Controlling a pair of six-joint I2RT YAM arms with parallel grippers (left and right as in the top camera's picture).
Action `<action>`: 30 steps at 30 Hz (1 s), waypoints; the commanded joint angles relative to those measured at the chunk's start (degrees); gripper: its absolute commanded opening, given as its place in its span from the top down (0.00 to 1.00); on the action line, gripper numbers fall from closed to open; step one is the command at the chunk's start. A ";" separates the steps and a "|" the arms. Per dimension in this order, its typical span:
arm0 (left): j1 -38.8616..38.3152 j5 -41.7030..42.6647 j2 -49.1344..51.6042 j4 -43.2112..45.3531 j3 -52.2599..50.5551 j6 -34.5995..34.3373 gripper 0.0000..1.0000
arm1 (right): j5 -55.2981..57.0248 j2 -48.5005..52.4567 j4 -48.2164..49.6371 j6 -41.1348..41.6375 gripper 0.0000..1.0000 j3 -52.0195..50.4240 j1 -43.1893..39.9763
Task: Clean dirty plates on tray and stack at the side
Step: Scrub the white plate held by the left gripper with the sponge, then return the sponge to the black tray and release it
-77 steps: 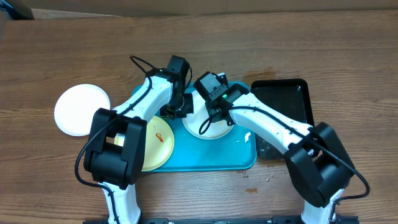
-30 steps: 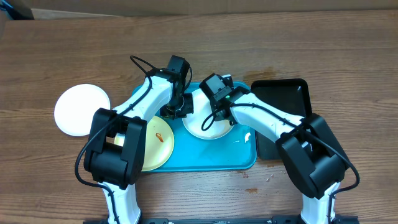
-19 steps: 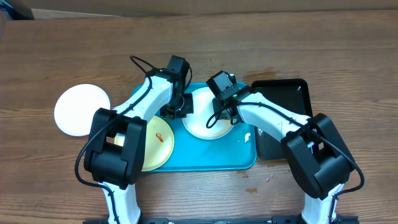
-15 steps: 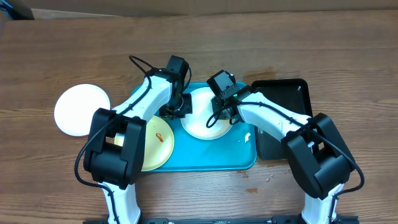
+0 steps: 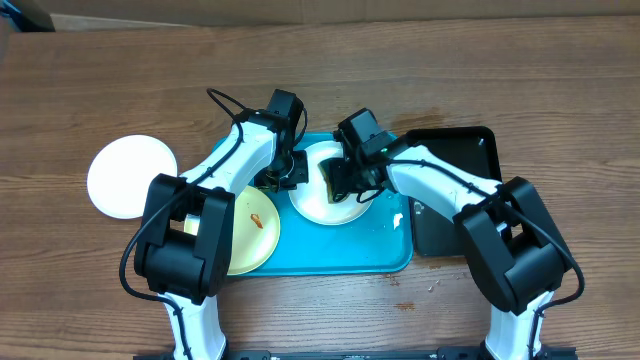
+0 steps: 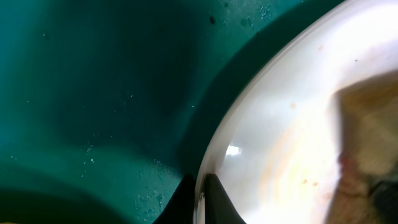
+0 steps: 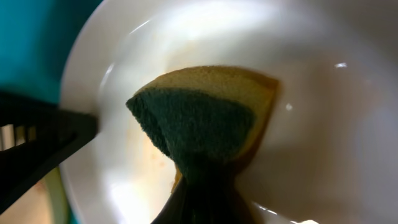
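Table [image 5: 500, 80]: brown wood, bearing both trays.
Tray [image 5: 340, 255]: cyan, holding yellow-green plate [image 5: 255, 235] and centre white plate [image 5: 318, 203]; black tray [image 5: 470, 160] just right.
Far left: second white plate [image 5: 130, 177] on bare wood.
Left gripper [image 6: 199, 193]: pinching centre white plate's rim.
Right gripper [image 7: 199, 183]: clamped on sponge [image 7: 199, 118], pressed onto that plate.
Change: sponge has slid leftward across it.
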 commanded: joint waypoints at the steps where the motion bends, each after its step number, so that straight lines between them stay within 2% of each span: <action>1: 0.09 -2.97 1.70 -0.15 -1.55 0.50 0.96 | -18.84 0.83 0.00 -1.86 0.96 1.79 -3.19; 7: 0.09 -2.97 1.70 -0.15 -1.55 0.50 0.96 | -35.26 -5.07 -0.15 -3.37 0.96 4.13 -10.43; 12: 0.09 -2.97 1.70 -0.15 -1.55 0.50 0.96 | -36.87 -12.17 -6.86 -7.69 0.96 4.13 -15.69; 16: 0.09 -2.97 1.70 -0.15 -1.55 0.50 0.96 | -25.88 -16.83 -17.64 -7.82 0.96 4.13 -21.40; 22: 0.09 -2.97 1.70 0.00 -1.55 0.50 0.96 | 1.53 -18.18 -31.06 -7.54 0.96 3.56 -29.22; 26: 0.09 -2.97 1.70 0.13 -1.55 0.48 0.96 | 14.10 -18.18 -31.82 -7.13 0.96 0.33 -31.06; 30: 0.09 -2.97 1.70 0.37 -1.55 0.50 0.96 | 17.20 -18.10 -28.33 -7.10 0.96 -4.72 -31.08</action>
